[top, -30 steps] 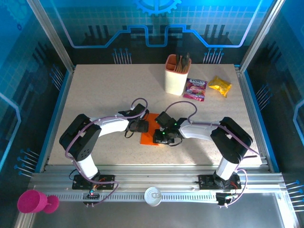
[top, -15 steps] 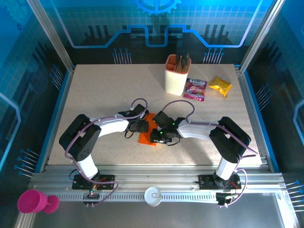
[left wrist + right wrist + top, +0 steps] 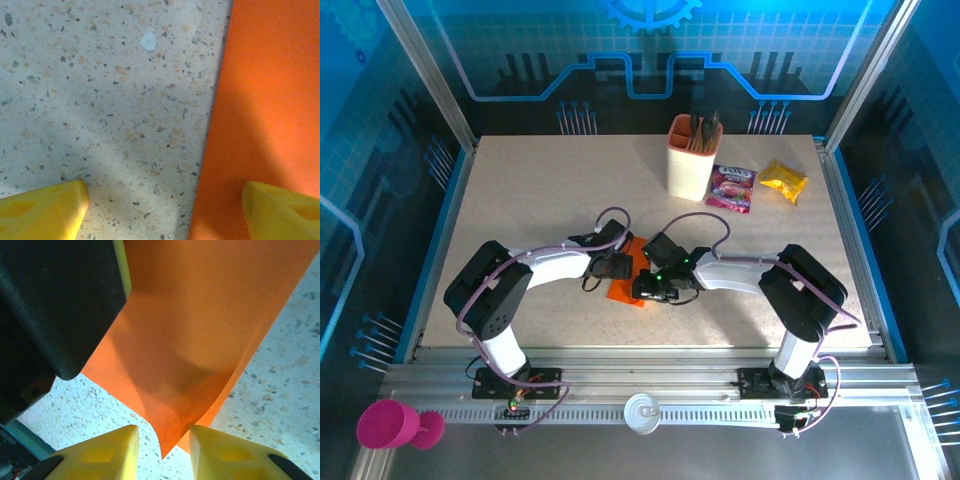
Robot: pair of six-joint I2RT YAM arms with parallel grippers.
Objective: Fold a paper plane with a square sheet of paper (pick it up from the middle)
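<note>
Sheet of bright orange paper (image 3: 623, 291), folded, on counter (image 3: 540, 190). Left fingers (image 3: 42, 210) released wide, one over sheet; right fingers (image 3: 100, 455) slightly parted, sheet corner between. Peach cup (image 3: 689, 165), snack packets (image 3: 731, 188) well apart.

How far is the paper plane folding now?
Done: the orange sheet looks folded over once, two layers showing. In hand: the right tool stands open around a raised corner; the left tool is open at the sheet's edge. Remaining: all narrower folds; no plane yet.
</note>
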